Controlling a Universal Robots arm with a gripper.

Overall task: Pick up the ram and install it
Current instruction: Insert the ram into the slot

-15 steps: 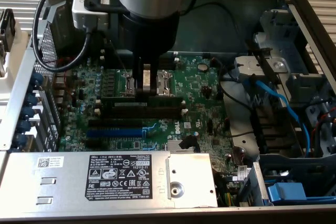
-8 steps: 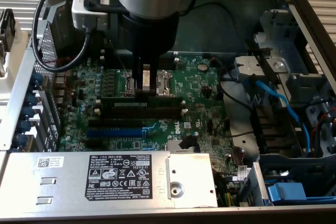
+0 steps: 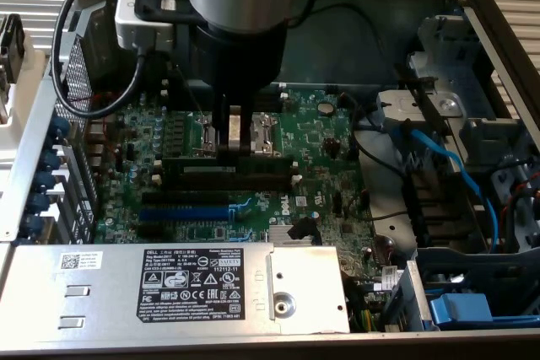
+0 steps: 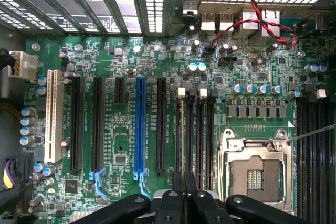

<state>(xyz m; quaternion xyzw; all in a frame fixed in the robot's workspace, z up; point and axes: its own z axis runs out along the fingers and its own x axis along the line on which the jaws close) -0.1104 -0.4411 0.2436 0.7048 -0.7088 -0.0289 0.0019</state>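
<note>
Directly beneath my end effector (image 3: pixel 234 146), the long, thin dark green ram stick (image 3: pixel 266 164) is clamped at mid-length, its long axis running across the exterior view, just above the green motherboard (image 3: pixel 325 137).

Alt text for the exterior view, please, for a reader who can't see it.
A robot gripper reaches down into an open computer case, closed on the top edge of the ram, which stands on edge on the green motherboard. A grey labelled power supply sits in the foreground.
</note>
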